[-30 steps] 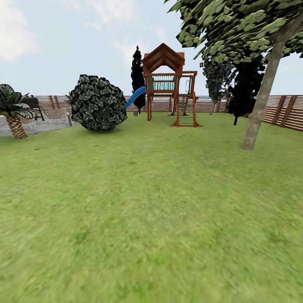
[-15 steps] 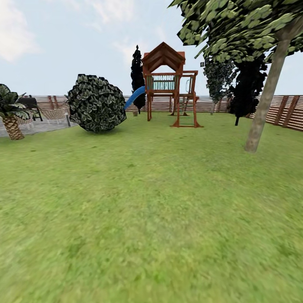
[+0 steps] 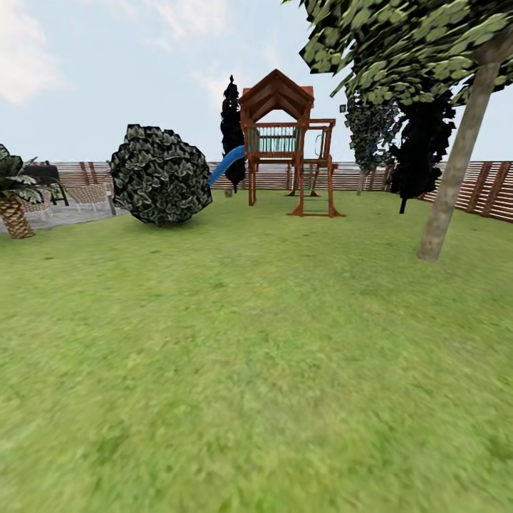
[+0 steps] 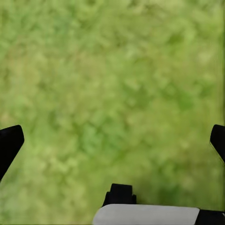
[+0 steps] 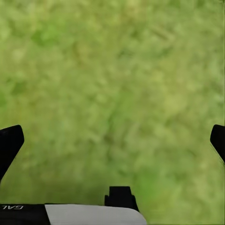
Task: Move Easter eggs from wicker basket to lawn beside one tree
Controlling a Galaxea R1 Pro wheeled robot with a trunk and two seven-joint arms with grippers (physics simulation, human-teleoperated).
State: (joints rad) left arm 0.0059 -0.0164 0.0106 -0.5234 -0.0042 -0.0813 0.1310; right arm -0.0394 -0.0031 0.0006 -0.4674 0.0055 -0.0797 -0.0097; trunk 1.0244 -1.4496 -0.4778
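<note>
Rightward drifts the pale grey-beige tree trunk; camera moving. Both pincers released, empty over patchy green lawn. Risk: missing the basket.

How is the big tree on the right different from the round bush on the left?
The tree has a tall, bare, pale trunk that leans, with its leaves high overhead; the round bush shows no trunk and sits low on the lawn like a ball. The tree stands nearer the fence; the bush is nearer the blue slide. Both have blocky green-and-white mottled leaves.
</note>
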